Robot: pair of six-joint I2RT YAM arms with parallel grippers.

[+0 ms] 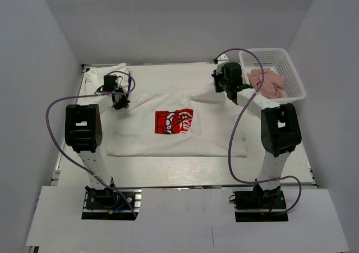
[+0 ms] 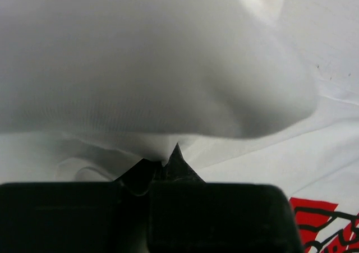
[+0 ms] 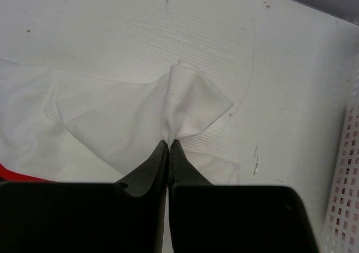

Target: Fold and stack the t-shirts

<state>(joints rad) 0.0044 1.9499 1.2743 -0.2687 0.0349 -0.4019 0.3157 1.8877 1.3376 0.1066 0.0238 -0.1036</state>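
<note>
While the printed t-shirt [image 1: 179,141] lies spread across the middle of the table [image 1: 168,177] in the top view, its two upper corners are held. The left gripper [image 1: 119,101] is clamped on the cloth at the shirt's upper left. The right gripper [image 1: 219,86] is closed on a pinch of fabric at the upper right. In the right wrist view the fingertips are seen pressed together, with a small peak of white cloth, apparently a sleeve end, caught between them. In the left wrist view the tips are likewise together on a fold, and a lifted billow of fabric fills the upper frame.

The step in hand is judged to be the start of the first fold, or a last straightening pull; nothing is folded yet. The next move would call for both held corners to be carried evenly, at matched height and pace, so that the cloth is laid over without skewing or bunching.

The shirt is seen face up, white, with the red square print [image 1: 174,121] at the centre and mild wrinkles toward the lower edge. A crumpled white bundle [image 1: 104,72], possibly another shirt, lies at the upper left. A white basket [image 1: 293,68] holding pink cloths [image 1: 268,82] stands at the upper right.
</note>
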